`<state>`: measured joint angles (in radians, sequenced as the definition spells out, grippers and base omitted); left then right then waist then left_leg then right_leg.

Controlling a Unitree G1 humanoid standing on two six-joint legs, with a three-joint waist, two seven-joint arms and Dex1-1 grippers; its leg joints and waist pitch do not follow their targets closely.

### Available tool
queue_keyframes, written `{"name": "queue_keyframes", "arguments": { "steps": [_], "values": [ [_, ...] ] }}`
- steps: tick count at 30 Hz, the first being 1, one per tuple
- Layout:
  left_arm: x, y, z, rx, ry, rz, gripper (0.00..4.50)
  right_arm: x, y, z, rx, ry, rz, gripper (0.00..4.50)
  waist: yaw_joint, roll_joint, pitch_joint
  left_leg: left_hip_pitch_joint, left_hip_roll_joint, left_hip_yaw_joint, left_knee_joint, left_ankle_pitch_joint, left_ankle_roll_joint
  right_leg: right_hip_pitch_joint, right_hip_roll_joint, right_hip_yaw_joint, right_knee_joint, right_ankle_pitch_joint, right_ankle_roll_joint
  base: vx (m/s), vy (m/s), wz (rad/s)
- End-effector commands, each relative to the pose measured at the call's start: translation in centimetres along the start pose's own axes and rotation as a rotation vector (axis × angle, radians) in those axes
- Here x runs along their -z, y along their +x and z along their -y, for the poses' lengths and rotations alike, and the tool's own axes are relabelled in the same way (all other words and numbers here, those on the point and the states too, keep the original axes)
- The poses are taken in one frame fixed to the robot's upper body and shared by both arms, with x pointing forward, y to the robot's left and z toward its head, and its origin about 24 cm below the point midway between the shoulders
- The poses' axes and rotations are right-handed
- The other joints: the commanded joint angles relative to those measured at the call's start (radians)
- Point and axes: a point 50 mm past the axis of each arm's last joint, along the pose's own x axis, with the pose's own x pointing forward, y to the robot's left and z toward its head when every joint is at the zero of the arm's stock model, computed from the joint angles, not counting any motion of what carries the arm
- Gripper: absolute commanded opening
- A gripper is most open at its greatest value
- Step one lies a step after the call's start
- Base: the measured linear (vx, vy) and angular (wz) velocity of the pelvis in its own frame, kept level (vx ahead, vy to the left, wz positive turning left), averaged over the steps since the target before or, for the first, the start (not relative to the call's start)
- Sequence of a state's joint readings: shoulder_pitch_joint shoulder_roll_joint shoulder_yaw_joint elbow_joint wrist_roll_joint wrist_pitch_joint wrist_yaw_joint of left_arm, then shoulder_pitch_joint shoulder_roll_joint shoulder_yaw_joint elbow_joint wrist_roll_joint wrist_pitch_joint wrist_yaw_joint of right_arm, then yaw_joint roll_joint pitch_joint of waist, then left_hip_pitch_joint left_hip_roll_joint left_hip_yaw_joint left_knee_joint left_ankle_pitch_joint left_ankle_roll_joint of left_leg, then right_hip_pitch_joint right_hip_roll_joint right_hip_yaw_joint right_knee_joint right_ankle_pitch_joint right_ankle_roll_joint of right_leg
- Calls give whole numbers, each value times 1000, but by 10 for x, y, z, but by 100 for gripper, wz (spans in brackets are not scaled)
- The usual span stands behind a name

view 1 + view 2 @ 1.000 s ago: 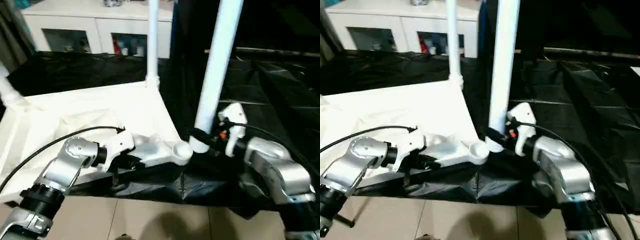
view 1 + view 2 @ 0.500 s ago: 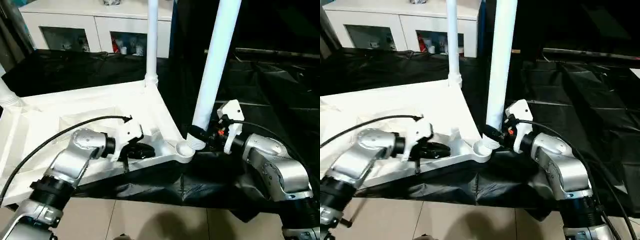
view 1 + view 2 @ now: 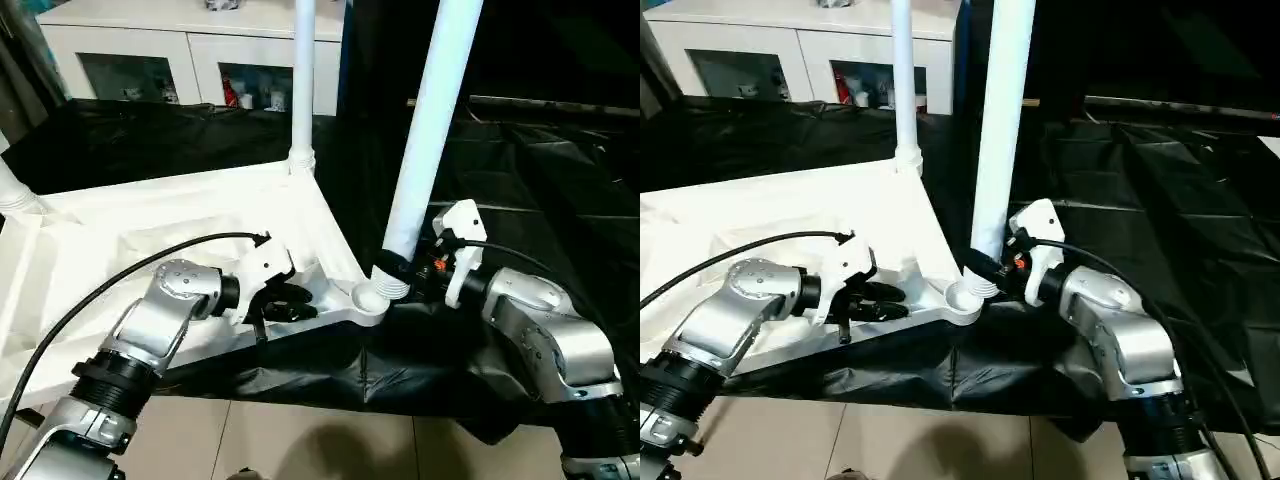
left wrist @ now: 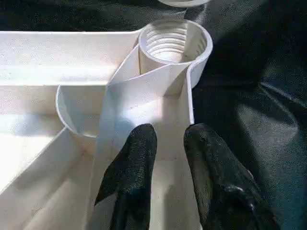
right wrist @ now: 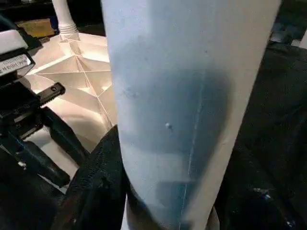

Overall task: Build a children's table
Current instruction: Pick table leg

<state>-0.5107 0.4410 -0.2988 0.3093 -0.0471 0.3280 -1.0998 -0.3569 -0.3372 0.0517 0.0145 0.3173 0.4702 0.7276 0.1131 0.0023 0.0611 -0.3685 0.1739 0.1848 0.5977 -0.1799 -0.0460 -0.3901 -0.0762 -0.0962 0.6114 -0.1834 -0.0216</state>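
Two end effectors of ours are at the near right corner of the upturned tabletop [image 3: 180, 215], which lies ribbed side up on black sheeting [image 3: 540, 180]. Our right end effector [image 3: 398, 270] grips the lower end of a long white leg [image 3: 425, 130], its black fingers [image 5: 96, 187] wrapped around the tube; the leg leans slightly and its threaded foot sits at the rim of the corner socket [image 4: 172, 40], whether it has entered we cannot tell. Our left end effector [image 4: 168, 143] rests over the tabletop's rim just left of that socket, its two black fingers [image 4: 134, 158] a narrow gap apart with nothing between them. One leg [image 3: 303, 80] stands upright in the far right corner, and another leg's base [image 3: 15, 190] shows at the far left corner. Beyond the sheeting stands a white cabinet [image 3: 190, 50] with glass doors. A white label [image 5: 17, 60] on the left wrist carries print too small for us to read.
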Motion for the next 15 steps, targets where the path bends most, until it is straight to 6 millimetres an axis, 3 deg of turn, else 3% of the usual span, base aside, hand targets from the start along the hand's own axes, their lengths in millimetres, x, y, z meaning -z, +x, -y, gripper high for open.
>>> {"name": "queue_keyframes", "arguments": {
  "steps": [1,8,15],
  "values": [
    [0,2,3,23,-23,0,134,-4,2,-1,-5,-16,6,193,1,-1,-71,15,63,-28,-73,-196,7,45,-90,65,-76,-252,-174,0,0,0],
    [-1,3,4,18,-21,5,180,-4,2,0,-3,-16,3,193,1,-1,-71,15,62,-28,-73,-193,8,46,-91,65,-76,-251,-173,0,0,0],
    [4,4,4,5,-14,-36,180,-3,2,-1,-6,-17,-1,193,1,0,-72,14,62,-28,-73,-183,11,46,-89,65,-74,-234,-173,0,0,0]
  ]
}}
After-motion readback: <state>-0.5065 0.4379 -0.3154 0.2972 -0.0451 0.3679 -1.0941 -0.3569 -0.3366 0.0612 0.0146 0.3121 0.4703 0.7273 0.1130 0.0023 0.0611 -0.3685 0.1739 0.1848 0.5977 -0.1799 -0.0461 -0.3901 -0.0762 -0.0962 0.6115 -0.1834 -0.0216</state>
